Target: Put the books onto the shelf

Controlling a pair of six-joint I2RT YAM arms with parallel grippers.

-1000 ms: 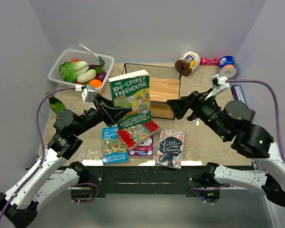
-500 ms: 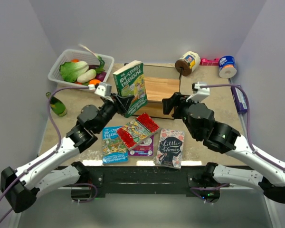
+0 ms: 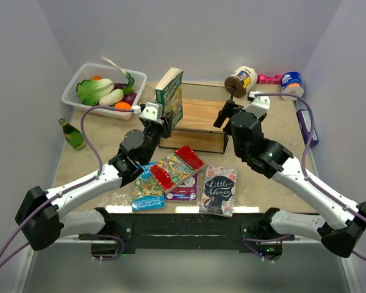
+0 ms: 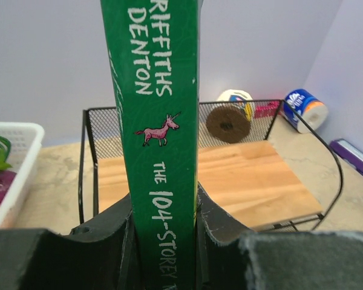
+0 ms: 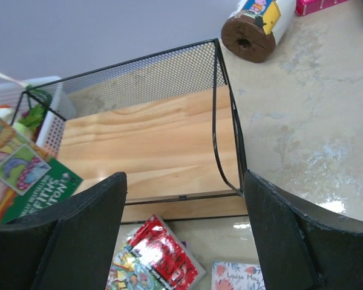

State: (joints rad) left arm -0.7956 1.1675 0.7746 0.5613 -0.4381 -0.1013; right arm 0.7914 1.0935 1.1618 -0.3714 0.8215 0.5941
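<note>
The left gripper (image 4: 163,226) clamped the green book (image 4: 160,121) upright at the shelf's (image 4: 248,181) left side; the right gripper (image 5: 181,232) stood open. Next, probably, the book needed lowering into it.

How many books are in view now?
5. The green book stands in the left arm's jaws at the shelf; the blue book, red book, purple book and grey book lie flat before it. More could hide beneath.

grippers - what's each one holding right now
Left gripper: closed on the green book.
Right gripper: open, empty, above the shelf.
</note>
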